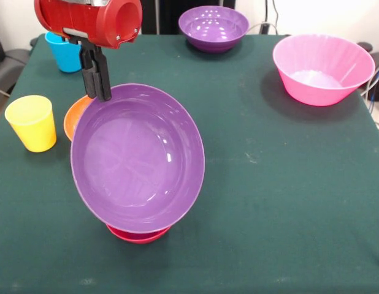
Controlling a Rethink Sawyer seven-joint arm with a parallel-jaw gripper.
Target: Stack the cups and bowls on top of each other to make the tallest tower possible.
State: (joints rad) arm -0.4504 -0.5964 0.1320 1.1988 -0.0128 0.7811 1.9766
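Large purple bowl (137, 159): tilted steeply, pinched at its upper rim by the gripper (99, 92), above a red bowl (138, 234) (mostly hidden) near the table's (281, 202) front edge. Orange bowl (76, 116) behind; yellow cup (32, 122) at left edge.

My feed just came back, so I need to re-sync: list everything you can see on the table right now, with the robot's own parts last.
Large purple bowl: one, purple, tilted toward the camera at centre-left, held by its upper rim.
Red bowl: one, red, under the tilted purple bowl's lower edge, mostly hidden.
Orange bowl: one, orange, behind the tilted bowl's left side, partly hidden.
Yellow cup: one, yellow, upright at the left edge.
Blue cup: one, blue, far left corner, partly behind the arm.
Second purple bowl: one, purple, upright at far centre.
Pink bowl: one, pink, upright at far right.
Table: one, dark green cover.
Hand: one, black, shut on the large purple bowl's rim, below the red arm.
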